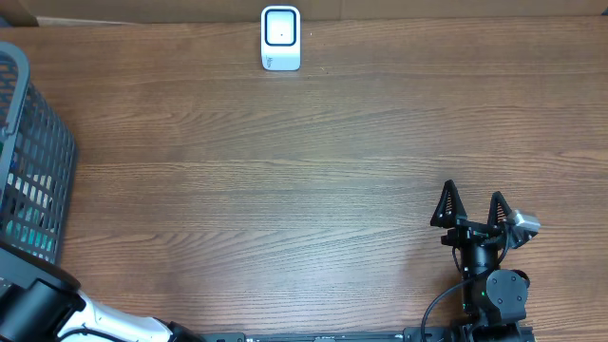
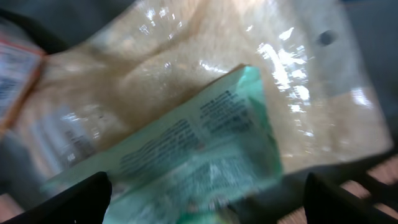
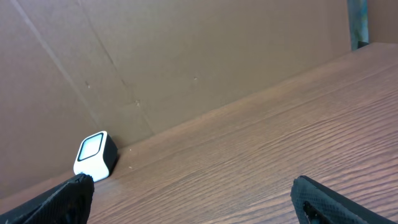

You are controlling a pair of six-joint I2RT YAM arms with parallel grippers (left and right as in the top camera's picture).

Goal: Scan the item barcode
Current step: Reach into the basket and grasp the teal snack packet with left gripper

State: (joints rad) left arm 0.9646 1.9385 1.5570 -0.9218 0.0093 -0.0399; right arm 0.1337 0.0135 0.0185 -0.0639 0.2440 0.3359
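Observation:
The white barcode scanner (image 1: 280,38) stands at the table's far edge, also seen in the right wrist view as the scanner (image 3: 94,155) by the cardboard wall. My left gripper (image 2: 205,205) is down in the grey basket (image 1: 38,161), open, its black fingers (image 2: 74,199) wide apart. A green printed packet (image 2: 205,149) lies blurred between and just beyond them, on a clear bag of beige grains (image 2: 186,56). I cannot tell whether the fingers touch the packet. My right gripper (image 1: 472,204) rests open and empty near the front right, its fingers (image 3: 329,199) over bare wood.
A packet with an orange edge (image 2: 15,68) lies at the left inside the basket. The basket's dark wall (image 2: 367,37) rises close on the right of the left gripper. A brown cardboard wall (image 3: 186,56) backs the table.

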